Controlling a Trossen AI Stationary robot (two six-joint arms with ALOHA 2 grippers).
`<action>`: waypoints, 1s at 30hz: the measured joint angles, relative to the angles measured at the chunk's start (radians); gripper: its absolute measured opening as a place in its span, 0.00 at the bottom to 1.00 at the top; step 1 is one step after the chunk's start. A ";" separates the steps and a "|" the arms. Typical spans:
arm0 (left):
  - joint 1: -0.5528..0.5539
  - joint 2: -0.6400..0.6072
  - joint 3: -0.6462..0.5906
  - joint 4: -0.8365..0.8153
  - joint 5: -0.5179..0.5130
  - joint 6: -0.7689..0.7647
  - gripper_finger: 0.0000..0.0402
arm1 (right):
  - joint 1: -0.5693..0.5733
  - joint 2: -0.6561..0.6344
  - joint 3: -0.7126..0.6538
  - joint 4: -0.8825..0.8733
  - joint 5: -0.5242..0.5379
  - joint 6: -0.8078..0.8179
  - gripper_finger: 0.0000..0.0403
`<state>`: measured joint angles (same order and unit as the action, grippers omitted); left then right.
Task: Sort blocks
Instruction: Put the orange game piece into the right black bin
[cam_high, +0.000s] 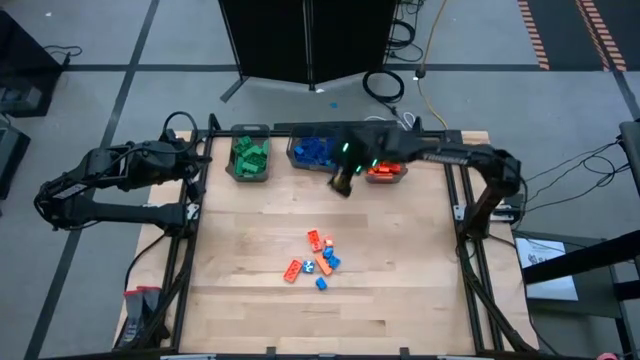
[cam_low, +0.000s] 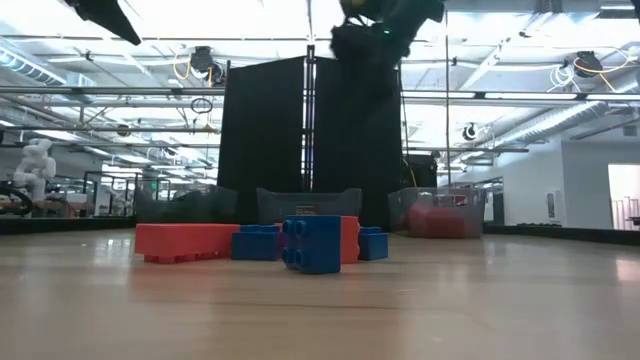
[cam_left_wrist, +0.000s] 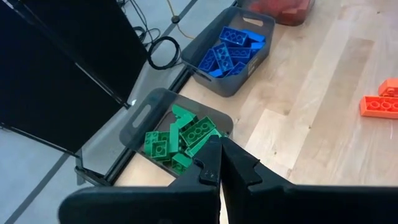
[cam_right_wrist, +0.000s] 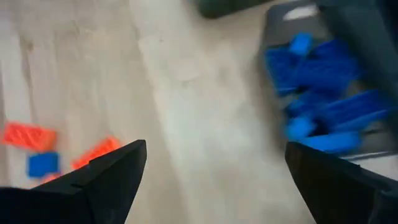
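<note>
Your right gripper (cam_high: 343, 184) hangs above the worktop (cam_high: 250, 300) just in front of the blue bin (cam_high: 312, 152), between that bin and the red bin (cam_high: 385, 173). Its fingers (cam_right_wrist: 106, 171) stand wide apart with nothing between them; in the right wrist view you see bare wood in the gap, the blue bin's contents off to one side and a few loose pieces to the other.

Your left gripper (cam_left_wrist: 219, 163) waits at the worktop's left rear edge, beside the green bin (cam_high: 249, 158). Its fingers are pressed together, tips touching, and they carry nothing.

3 grey bins sit in a row along the far edge: the green bin on the left holds green blocks (cam_left_wrist: 180, 138), the blue bin in the middle holds blue blocks (cam_left_wrist: 231, 45), and the red bin on the right holds orange-red ones.

The loose blocks (cam_high: 318, 259) lie in a small cluster near the middle of the worktop, well apart from the bins and from both grippers. You have orange-red and blue pieces there, mixed and close together. In the low view a long orange-red brick (cam_low: 186, 242) lies at the left of the group, with a blue brick (cam_low: 312, 244) nearest the camera and other blue pieces just behind it. In the high view no green piece shows in this cluster.
</note>
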<state>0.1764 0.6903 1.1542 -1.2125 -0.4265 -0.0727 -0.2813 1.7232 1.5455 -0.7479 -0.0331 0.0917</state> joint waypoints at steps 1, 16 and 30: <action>0.000 0.000 0.000 -0.001 0.000 0.000 0.00 | 0.036 0.016 0.000 0.012 0.026 0.062 0.94; 0.000 0.000 0.000 -0.007 0.012 0.035 0.00 | 0.326 0.340 -0.002 0.176 0.190 0.749 0.94; 0.000 0.000 0.000 -0.010 0.033 0.090 0.00 | 0.388 0.438 0.014 0.169 0.182 0.872 0.88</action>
<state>0.1764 0.6907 1.1538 -1.2221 -0.3931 0.0170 0.1070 2.1607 1.5594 -0.5789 0.1491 0.9641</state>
